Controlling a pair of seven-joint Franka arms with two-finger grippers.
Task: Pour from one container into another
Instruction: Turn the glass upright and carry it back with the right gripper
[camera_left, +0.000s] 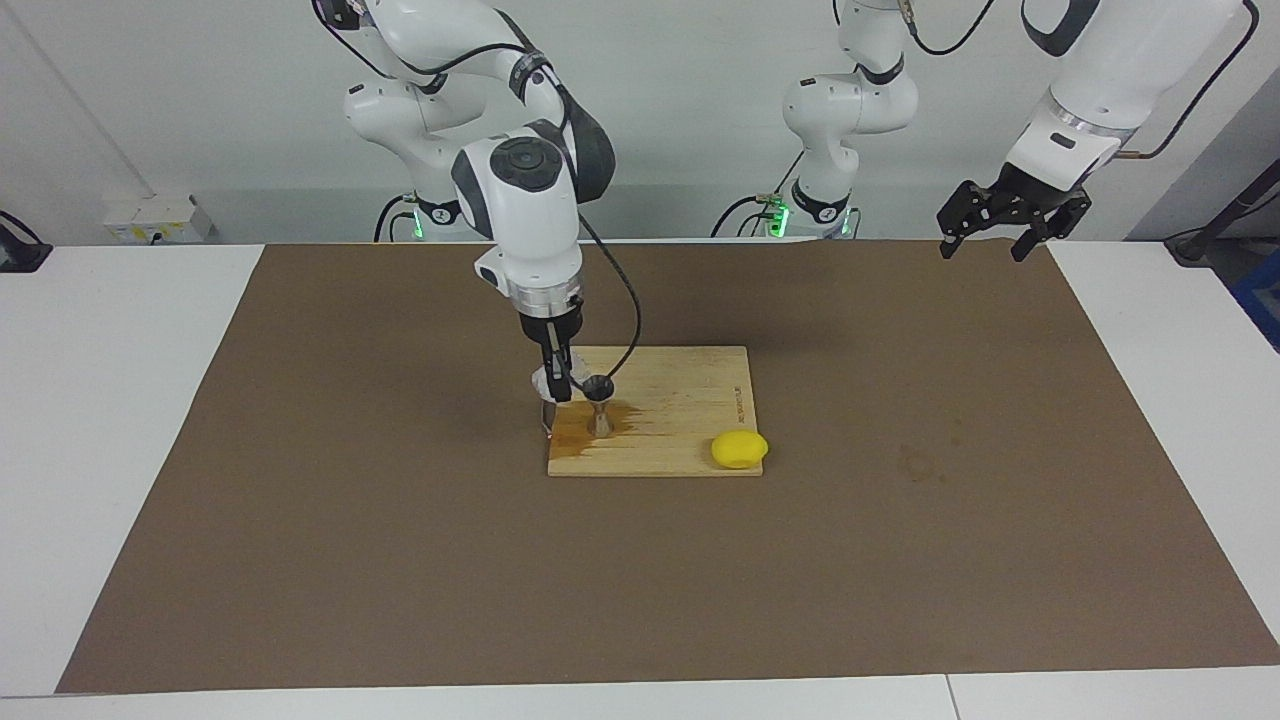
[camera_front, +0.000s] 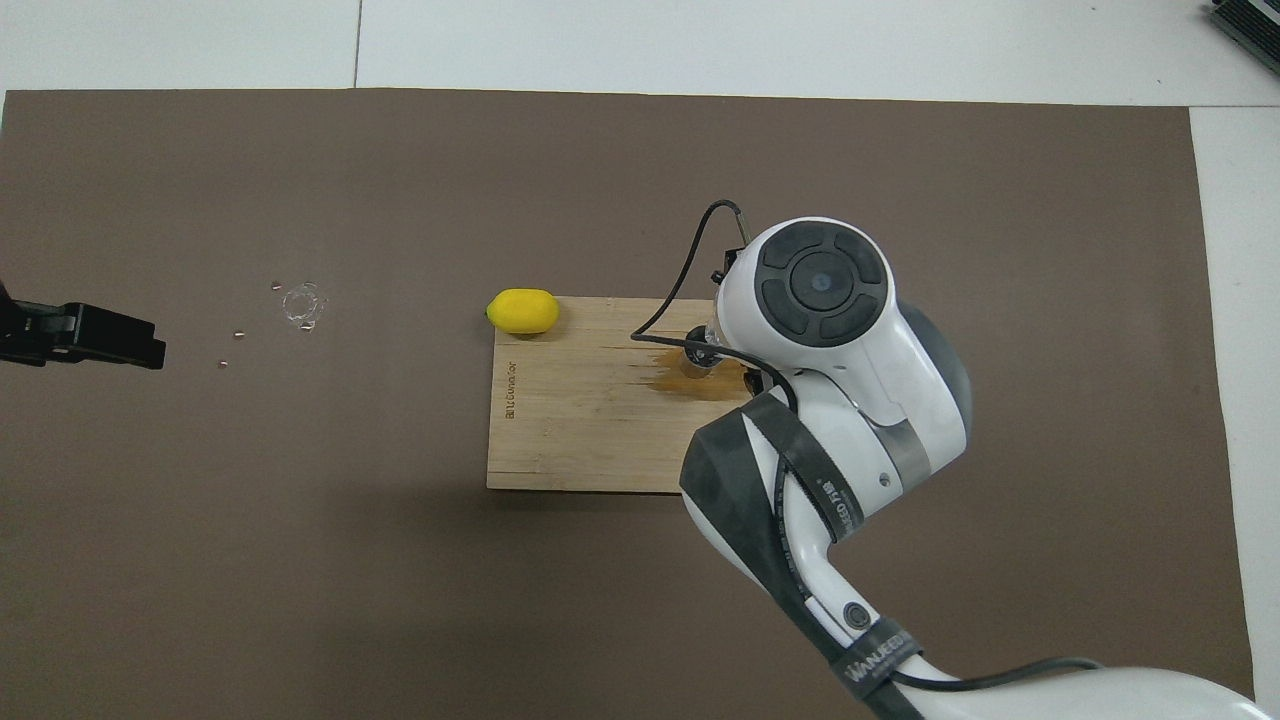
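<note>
- The right gripper is clenched on the clear glass tumbler, tipped over the metal jigger.
- Glass: rigid, slick, breakable; best held around its side wall.
- The jigger stands on the wooden board, amid a brown spill; narrow-waisted, likely tippy.
- A lemon lies at the jigger's four o'clock in the facing view.
- The left gripper waits, fingers spread.

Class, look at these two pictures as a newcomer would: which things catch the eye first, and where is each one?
The right gripper tips a small glass over a metal jigger that stands on a wooden board, where a brown puddle has spread around the jigger's foot. A bright yellow lemon lies at the board's corner toward the left arm's end. The left gripper waits, raised over the mat's edge.
</note>
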